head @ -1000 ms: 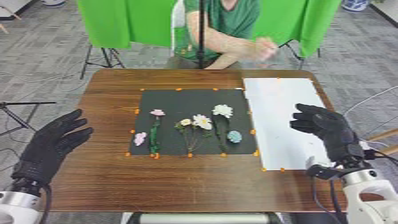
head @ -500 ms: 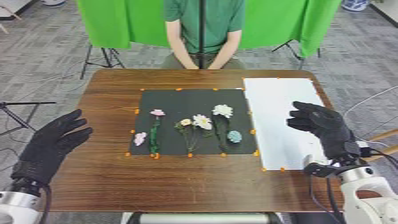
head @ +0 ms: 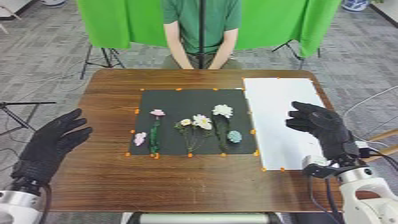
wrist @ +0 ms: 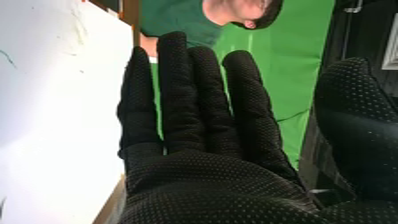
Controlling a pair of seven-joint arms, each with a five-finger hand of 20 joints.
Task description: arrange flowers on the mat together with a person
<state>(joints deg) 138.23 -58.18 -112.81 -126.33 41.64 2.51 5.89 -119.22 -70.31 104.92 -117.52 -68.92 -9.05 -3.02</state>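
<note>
flowers [head: 202, 121], round-headed and thin-stemmed, lie on a squarish black mat [head: 182, 101].

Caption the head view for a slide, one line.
Flowers lie on a dark mat beside a white sheet, the robot's open hands at either side.

I've got mat [head: 178, 97] on table [head: 98, 175], paper sheet [head: 284, 110] right of it. On mat, left to right: loose bloom [head: 139, 138], stemmed flower [head: 157, 113], flower cluster [head: 202, 122], tall-stem flower [head: 222, 111]; flower head [head: 234, 136] just beside its stem, nearer me.
</note>
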